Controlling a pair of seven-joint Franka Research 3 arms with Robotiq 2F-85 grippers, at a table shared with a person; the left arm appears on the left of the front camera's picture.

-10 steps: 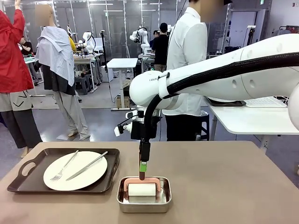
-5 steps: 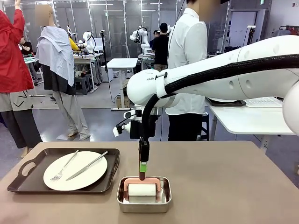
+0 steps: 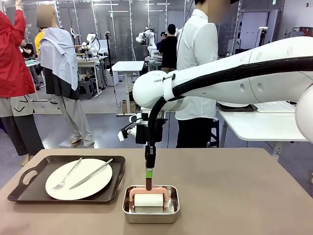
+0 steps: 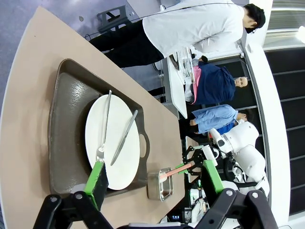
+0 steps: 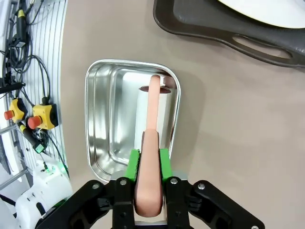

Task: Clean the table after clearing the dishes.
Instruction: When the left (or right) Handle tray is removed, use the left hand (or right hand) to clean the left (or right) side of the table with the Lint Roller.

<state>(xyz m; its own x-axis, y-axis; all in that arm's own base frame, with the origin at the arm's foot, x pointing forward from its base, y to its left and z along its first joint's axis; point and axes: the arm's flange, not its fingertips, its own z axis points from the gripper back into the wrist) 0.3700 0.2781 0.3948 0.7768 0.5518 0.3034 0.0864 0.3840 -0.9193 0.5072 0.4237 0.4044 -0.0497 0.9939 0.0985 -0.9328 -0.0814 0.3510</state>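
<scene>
On the grey-brown table [image 3: 234,196] a dark brown tray [image 3: 29,191] at the left carries a white plate [image 3: 78,178] with a fork [image 3: 67,174] and a knife [image 3: 90,174]. My right gripper [image 3: 148,182] hangs over the steel pan [image 3: 150,211], shut on the pink handle [image 5: 152,109] of a white roller [image 3: 148,199] lying in the pan [image 5: 102,124]. The green pads [image 5: 163,162] clamp the handle on both sides. My left gripper [image 4: 153,174] is open, off to the side of the plate [image 4: 114,143] and tray [image 4: 64,119], holding nothing.
A person in a white shirt [image 3: 195,73] stands at the table's far side. A white side table [image 3: 264,125] is at the back right. The right arm's long white link [image 3: 234,83] spans the table's right half above it.
My right gripper's jaws have closed on the roller's pink handle over the pan. The right arm's elbow shifted slightly left. The plate and tray stayed put.
</scene>
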